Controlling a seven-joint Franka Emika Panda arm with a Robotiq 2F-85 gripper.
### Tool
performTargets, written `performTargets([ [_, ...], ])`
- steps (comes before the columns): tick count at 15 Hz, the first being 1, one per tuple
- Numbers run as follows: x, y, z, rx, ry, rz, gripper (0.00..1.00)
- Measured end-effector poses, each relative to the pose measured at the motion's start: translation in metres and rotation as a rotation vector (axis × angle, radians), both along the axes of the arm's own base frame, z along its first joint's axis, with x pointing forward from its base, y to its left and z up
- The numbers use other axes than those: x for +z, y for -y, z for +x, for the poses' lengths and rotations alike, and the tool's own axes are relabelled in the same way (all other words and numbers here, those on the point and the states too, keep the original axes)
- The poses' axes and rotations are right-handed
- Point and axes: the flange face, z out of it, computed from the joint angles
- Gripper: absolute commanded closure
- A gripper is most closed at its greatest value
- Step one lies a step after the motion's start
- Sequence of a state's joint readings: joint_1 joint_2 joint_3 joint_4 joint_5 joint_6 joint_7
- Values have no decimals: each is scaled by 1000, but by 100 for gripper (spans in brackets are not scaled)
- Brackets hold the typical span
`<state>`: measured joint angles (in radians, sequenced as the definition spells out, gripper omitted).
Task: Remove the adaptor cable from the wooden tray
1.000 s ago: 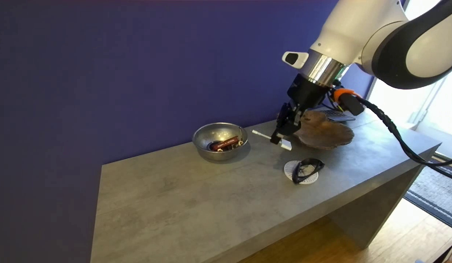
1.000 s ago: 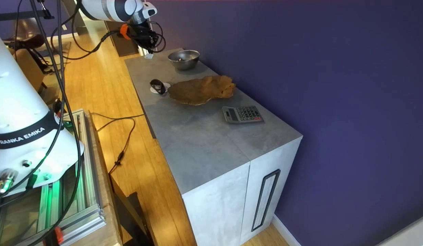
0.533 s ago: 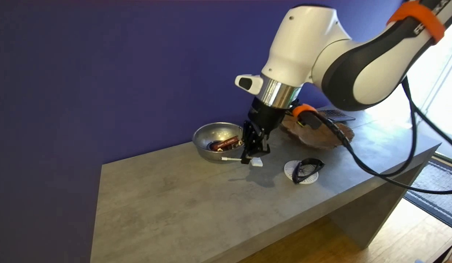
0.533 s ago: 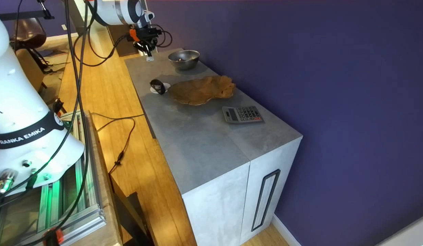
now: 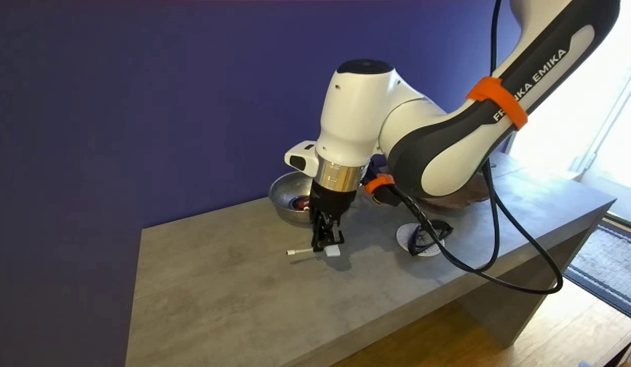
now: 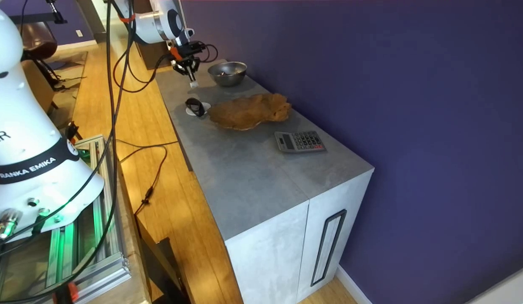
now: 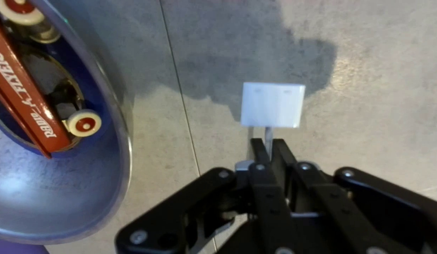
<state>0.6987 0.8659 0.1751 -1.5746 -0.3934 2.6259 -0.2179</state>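
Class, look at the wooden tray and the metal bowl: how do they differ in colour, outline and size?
Colour: the wooden tray is brown, while the metal bowl is silvery and shiny.
Outline: the wooden tray has an irregular, wavy edge; the metal bowl has a smooth, round rim.
Size: the wooden tray looks wider and shallower, the metal bowl narrower and deeper.
Shared: both rest on the same grey counter.

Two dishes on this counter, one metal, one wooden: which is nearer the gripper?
The round metal bowl, with the red wheeled toy in it. It shows close to the gripper in the wrist view, where the brown wooden tray does not appear.
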Motion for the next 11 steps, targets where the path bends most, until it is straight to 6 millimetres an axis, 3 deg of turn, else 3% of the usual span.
performTargets([
  [2, 0, -5, 4, -2, 2, -16, 42],
  [4, 11, -5, 12, -11, 11, -3, 28],
  [8, 77, 20, 29, -21, 9, 134, 2],
  [10, 108, 43, 34, -30, -10, 233, 0],
  [11, 119, 57, 35, -53, -16, 281, 4],
])
